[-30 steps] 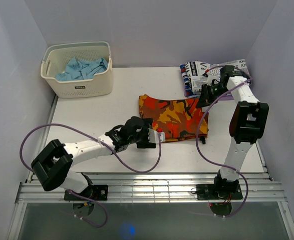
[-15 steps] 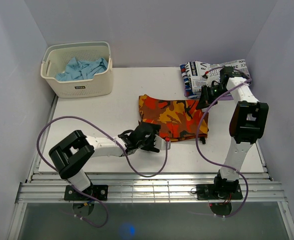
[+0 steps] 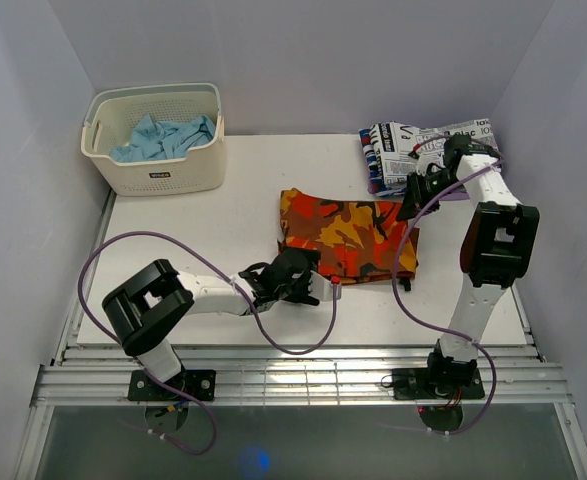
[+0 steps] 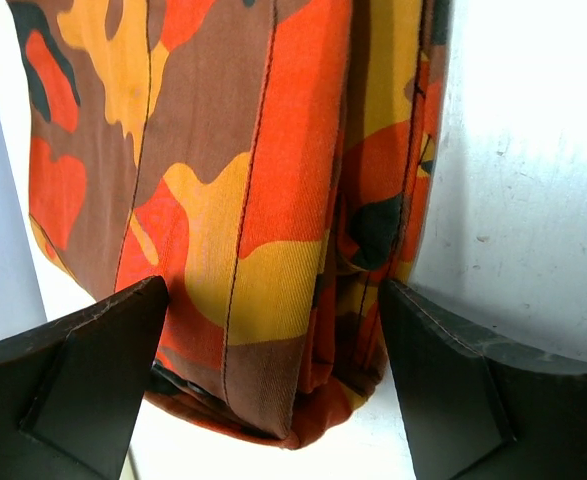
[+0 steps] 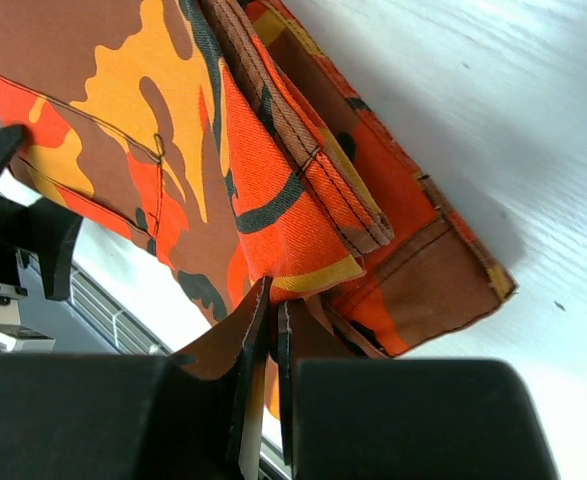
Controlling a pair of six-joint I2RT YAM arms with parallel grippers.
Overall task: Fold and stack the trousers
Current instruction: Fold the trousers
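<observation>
The trousers, in orange, red, yellow and brown camouflage, lie folded in the middle of the table. My left gripper stands open at their near left corner. In the left wrist view that corner of the trousers lies between the two wide-apart fingers of the left gripper, on the white table. My right gripper is shut on the trousers' right edge. In the right wrist view the right gripper pinches a fold of the trousers, lifted slightly off the table.
A cream basket holding a light blue cloth stands at the back left. A white garment with black newspaper lettering lies at the back right, just behind my right arm. Metal rails run along the table's near edge.
My left gripper has come down at the trousers' near left corner. The right gripper has kept its hold and shifted slightly, drawing the cloth a little to the right.
</observation>
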